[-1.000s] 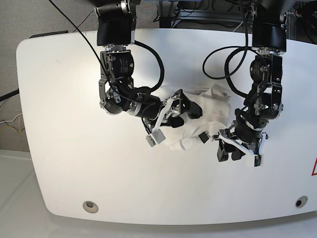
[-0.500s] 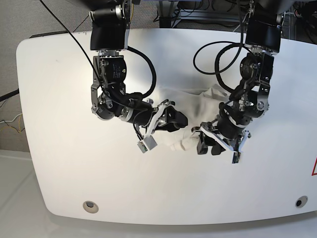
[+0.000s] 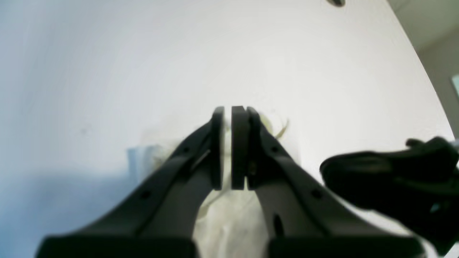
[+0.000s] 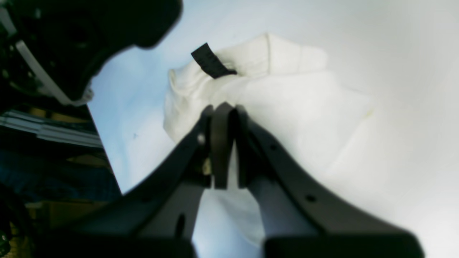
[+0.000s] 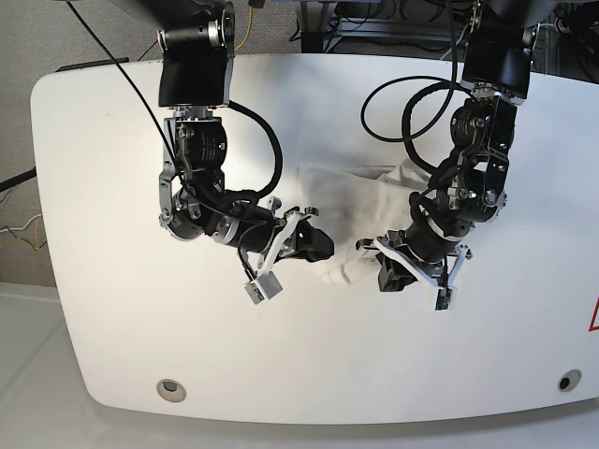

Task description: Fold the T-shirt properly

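The white T-shirt (image 5: 360,192) lies crumpled in the middle of the table, between my two arms. In the right wrist view the T-shirt (image 4: 287,104) shows a small black tag (image 4: 211,64) at its bunched edge. My right gripper (image 4: 223,109) is shut in the air above the shirt. In the base view the right gripper (image 5: 321,247) is over the shirt's near-left edge. My left gripper (image 3: 227,111) is shut with no cloth between its pads. In the base view the left gripper (image 5: 384,273) is over the shirt's near edge. No print shows.
The white table (image 5: 112,234) has a rounded front edge with a round hole at each near corner (image 5: 169,388) (image 5: 564,382). Black cables (image 5: 412,112) loop over the back of the table. The other arm's gripper (image 3: 394,179) is close by in the left wrist view.
Both grippers went from open to shut in the air above the shirt. Both arms shifted left in the base view, and the cloth stayed where it was.
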